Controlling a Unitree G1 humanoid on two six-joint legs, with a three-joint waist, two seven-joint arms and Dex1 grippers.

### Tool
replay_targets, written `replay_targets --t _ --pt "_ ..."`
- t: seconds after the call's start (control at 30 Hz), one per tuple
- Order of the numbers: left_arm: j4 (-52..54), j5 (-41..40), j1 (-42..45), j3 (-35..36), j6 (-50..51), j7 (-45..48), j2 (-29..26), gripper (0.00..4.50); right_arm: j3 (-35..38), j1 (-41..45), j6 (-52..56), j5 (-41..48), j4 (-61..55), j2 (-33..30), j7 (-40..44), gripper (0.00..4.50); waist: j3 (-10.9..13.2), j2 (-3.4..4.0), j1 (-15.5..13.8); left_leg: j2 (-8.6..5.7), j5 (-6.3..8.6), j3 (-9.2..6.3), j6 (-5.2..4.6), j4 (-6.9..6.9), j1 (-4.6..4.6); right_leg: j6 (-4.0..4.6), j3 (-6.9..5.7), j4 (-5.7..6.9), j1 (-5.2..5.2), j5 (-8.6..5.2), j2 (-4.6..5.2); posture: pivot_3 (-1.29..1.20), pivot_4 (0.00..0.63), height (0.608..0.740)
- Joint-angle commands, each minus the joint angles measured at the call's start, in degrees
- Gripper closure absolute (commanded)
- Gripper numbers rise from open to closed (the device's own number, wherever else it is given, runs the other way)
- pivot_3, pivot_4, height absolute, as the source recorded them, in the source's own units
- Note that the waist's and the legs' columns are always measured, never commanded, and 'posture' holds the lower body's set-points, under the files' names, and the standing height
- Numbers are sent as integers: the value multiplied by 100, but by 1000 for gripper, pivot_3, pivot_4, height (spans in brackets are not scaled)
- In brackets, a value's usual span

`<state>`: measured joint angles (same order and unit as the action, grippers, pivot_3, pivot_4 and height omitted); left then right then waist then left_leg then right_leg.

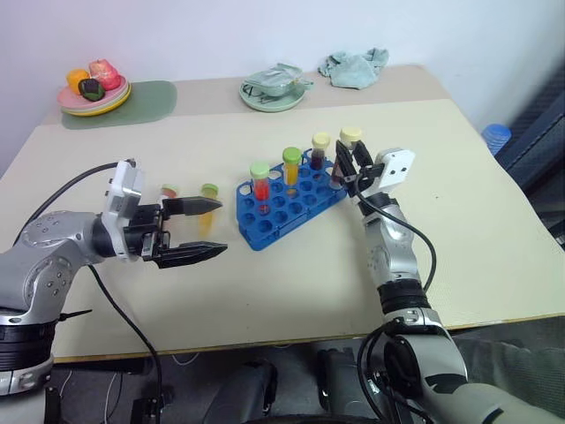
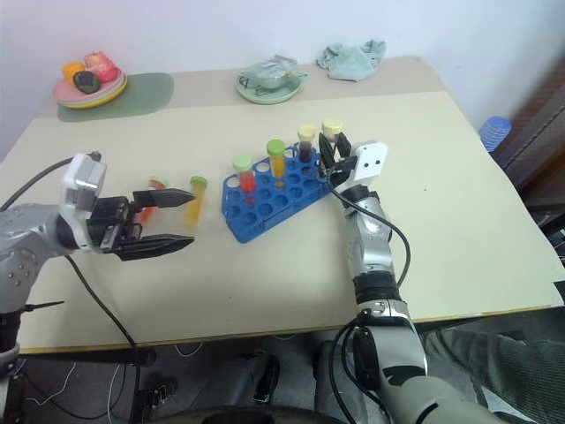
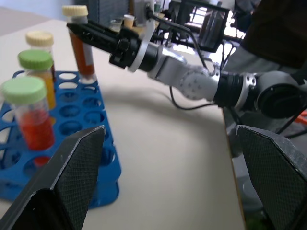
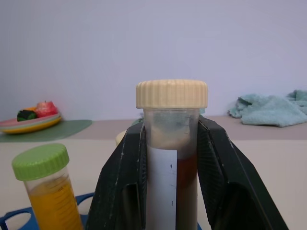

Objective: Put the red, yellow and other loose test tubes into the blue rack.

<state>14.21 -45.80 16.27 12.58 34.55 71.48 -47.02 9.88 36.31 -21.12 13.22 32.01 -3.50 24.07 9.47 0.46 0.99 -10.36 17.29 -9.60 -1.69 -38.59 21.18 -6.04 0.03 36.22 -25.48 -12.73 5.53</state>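
The blue rack (image 1: 281, 210) lies mid-table. Three capped tubes stand in it: a red one (image 1: 259, 182), a yellow one (image 1: 291, 168) and a dark one (image 1: 320, 152). My right gripper (image 1: 350, 161) is shut on a brown tube with a pale yellow cap (image 4: 171, 143), held upright at the rack's right end. I cannot tell whether the tube's foot sits in a hole. Left of the rack, my left gripper (image 1: 221, 228) is open and points toward it. Two loose tubes, one reddish (image 1: 168, 191) and one orange with a green cap (image 1: 209, 196), rest just behind its fingers.
At the back left, a plate of toy food (image 1: 94, 95) sits on a green mat. A pale green dish (image 1: 274, 95) and a teal cloth (image 1: 355, 67) lie along the back edge. A blue object (image 1: 496, 135) shows past the table's right edge.
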Motion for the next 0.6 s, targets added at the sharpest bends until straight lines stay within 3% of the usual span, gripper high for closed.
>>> replay_targets --t 0.03,0.3,0.43,0.5,0.6 --pt "149 -120 26 130 -7 -102 0 0 6 82 -315 45 306 44 50 3681 -1 -1 2 1 -1 0 2 6 -4 1 1 0 0 0 0 0 150 740" --pt "196 -106 -13 111 -80 -327 202 0 23 254 -1173 -174 1386 -30 -91 3681 -1 -1 8 9 -12 5 19 51 -46 14 12 -5 14 -2 -4 0 150 740" --pt "108 -133 -15 297 -77 -804 448 0 14 185 -1675 -235 1577 -67 -82 1779 -1 -2 -2 9 -12 8 19 58 -72 15 18 -6 36 -3 -6 0 150 740" --pt "-1 -283 43 467 50 -1193 607 0 -70 113 -1858 -629 1479 -202 -511 852 -1 -1 1 10 -12 9 19 62 -69 15 22 -6 30 -3 -7 0 150 740" --pt "-59 -356 82 677 83 -1715 801 0 -266 -131 -1741 -754 895 -392 -380 852 -1 -1 -1 12 -12 16 20 67 -69 16 31 -1 19 -3 -10 0 150 740"
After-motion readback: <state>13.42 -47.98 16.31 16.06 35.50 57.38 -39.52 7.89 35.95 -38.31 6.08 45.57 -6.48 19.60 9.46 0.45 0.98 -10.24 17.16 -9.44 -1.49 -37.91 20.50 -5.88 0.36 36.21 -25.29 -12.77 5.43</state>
